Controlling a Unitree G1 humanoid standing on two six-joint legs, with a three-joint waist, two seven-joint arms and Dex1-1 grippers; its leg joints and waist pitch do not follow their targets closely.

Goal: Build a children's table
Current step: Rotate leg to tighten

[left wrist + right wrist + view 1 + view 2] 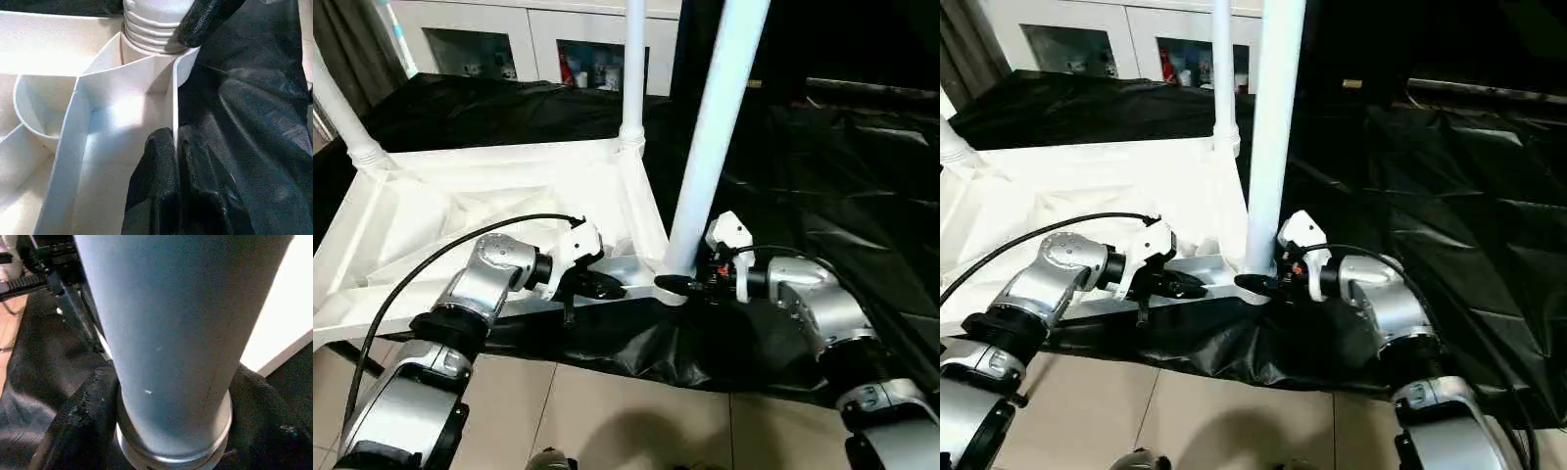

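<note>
The table top [460, 215] lies upside down on black sheeting [822, 176], ribs up, and the near-right corner socket [668, 286] is where it all turns. A long white leg [710, 147] stands in that socket, its long axis nearly upright, leaning a touch toward 1 o'clock as it climbs out of sight. The right gripper [1261, 284] comes in from 3 o'clock at the very foot of the leg, its black fingers [83, 416] standing apart on either side of the tube just above the collar; whether they press on it I cannot tell. So the right arm is the one on the leg, and any twist or push to seat it looks like its job

The left gripper [592, 286] reaches from 9 o'clock, its fingers pinched shut on the thin rim wall [173, 112] of the top just beside the socket, steadying it I would judge. Two more legs [633, 69] [342, 113] already stand at the far corners, toward 12 and 10 o'clock, well apart from both grippers. White cabinets [509, 39] stand beyond. The left gripper's closeness to the socket is the one thing that could crowd the move
</note>
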